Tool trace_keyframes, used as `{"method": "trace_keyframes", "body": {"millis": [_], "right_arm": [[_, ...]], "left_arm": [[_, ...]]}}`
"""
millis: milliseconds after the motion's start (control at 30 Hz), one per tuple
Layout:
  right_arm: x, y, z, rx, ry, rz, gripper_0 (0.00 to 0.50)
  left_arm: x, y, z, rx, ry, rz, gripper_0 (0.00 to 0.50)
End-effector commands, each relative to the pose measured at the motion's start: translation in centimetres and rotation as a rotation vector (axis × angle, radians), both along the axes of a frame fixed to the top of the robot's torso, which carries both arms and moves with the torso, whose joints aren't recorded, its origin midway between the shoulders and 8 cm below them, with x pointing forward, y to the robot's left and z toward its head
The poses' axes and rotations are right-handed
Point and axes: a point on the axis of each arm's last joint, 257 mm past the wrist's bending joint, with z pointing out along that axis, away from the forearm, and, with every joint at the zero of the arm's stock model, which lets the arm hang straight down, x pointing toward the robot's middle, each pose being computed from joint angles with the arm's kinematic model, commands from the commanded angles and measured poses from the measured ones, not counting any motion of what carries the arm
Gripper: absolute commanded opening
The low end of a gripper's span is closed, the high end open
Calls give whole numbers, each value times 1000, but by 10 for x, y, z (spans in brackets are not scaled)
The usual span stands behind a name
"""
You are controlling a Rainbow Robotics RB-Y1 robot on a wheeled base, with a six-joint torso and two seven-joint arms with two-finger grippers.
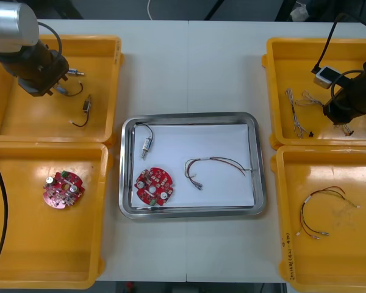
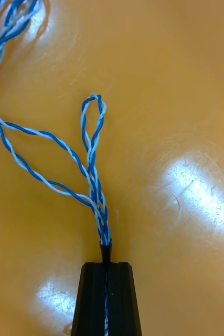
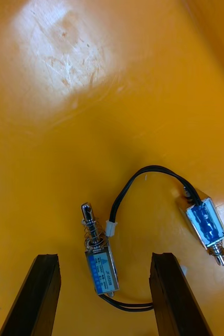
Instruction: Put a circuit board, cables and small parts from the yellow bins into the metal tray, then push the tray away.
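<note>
Starting with the biggest bit, the pale, smooth desk (image 1: 189,67) is flanked by glossy plastic yellow bins, two per side: far-left bin (image 1: 24,116), near-left bin (image 1: 24,244), far-right bin (image 1: 293,61) and near-right bin (image 1: 329,256). Between them a rectangular metal tray (image 1: 189,117) is set, with a shiny rim, rounded corners and a white inside.

Laid in the tray are a round red circuit board (image 1: 154,186), a loosely curved dark and red cable (image 1: 216,163) and a small metal part (image 1: 146,146) on a thin black lead. A second circuit board (image 1: 63,188), studded with components, is seen in the near-left bin. A red and yellow cable (image 1: 320,204) is curled up in the near-right one.

The left claw (image 3: 105,260) is held low over the far-left bin with its fingers spread wide. A boxy metal part (image 3: 102,268) with a spring-wrapped pin lies between them, touched by neither. A twin part (image 3: 206,226) lies just beyond one finger, and a looping black lead (image 3: 143,173) is seen between the two.

The right claw (image 2: 106,273) is down in the far-right bin, its fingers pressed together on the twisted blue and white cable (image 2: 91,157), which is pinched partway along while its loops fan out over the scuffed floor.
</note>
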Motion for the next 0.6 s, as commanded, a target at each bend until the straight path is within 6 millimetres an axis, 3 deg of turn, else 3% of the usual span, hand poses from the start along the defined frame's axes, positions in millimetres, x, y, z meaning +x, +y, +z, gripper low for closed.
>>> {"method": "trace_keyframes", "body": {"millis": [33, 467, 500, 533, 600], "right_arm": [[-9, -10, 22, -14, -7, -6, 0], [-64, -22, 86, 2, 69, -20, 0], [-69, -23, 92, -1, 74, -21, 0], [-72, -24, 94, -1, 79, -21, 0], [-84, -25, 104, -16, 93, -22, 0]], "left_arm": [[16, -28, 18, 32, -34, -78, 500], [13, -32, -1, 56, -18, -99, 500], [13, -31, -3, 64, -14, -101, 475], [12, -31, -4, 65, -11, -102, 406], [12, -30, -7, 65, -12, -105, 32]]}}
